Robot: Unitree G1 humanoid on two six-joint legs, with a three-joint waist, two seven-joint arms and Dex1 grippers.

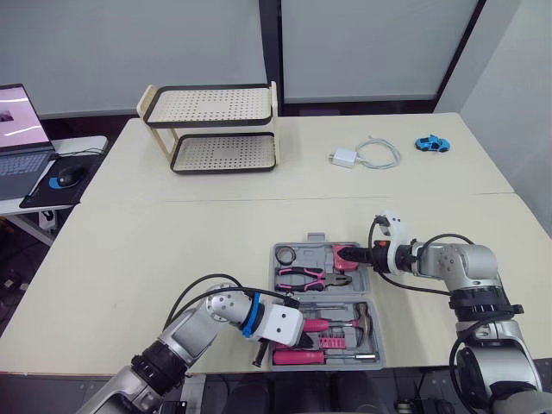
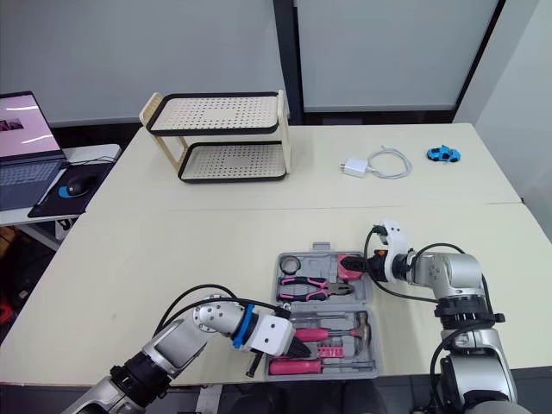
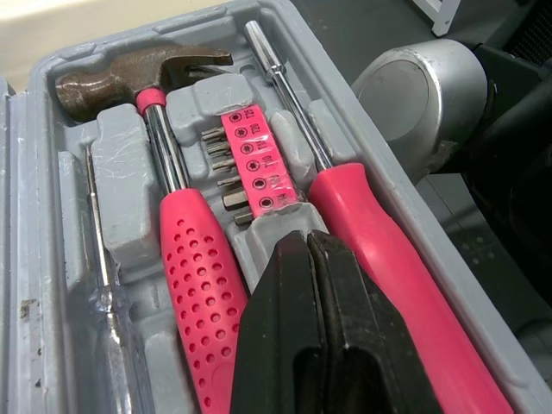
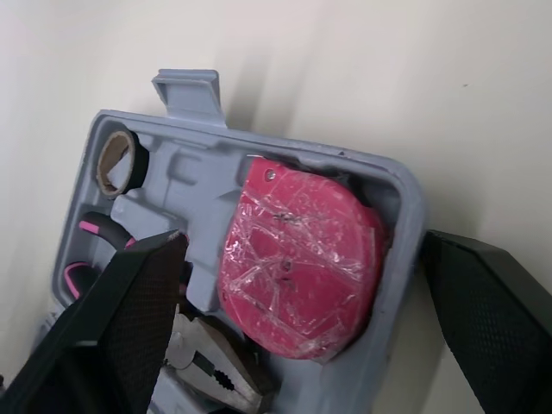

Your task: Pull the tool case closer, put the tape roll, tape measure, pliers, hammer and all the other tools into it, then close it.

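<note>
Tape measure (image 4: 297,267) plastic-wrapped per right wrist view; right claw (image 4: 300,243) spread, left claw (image 3: 304,246) closed.

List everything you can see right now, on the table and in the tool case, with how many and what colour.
tables: two, cream
tool case: one, grey, open, table's near edge
tape roll: one, black, case's far half
pliers: one, pink-black handles, far half
tape measure: one, pink, far half
hammer: one, pink grip, near half
screwdriver: one, pink handle, near half
bit holder: one, pink, between them
rack: one, two-tier, cream-black, far left
charger with cable: one, white, far right
toy car: one, blue, beside the cable
laptop: one, off-table left
left gripper: shut, over near half
right gripper: open, at tape measure
</note>
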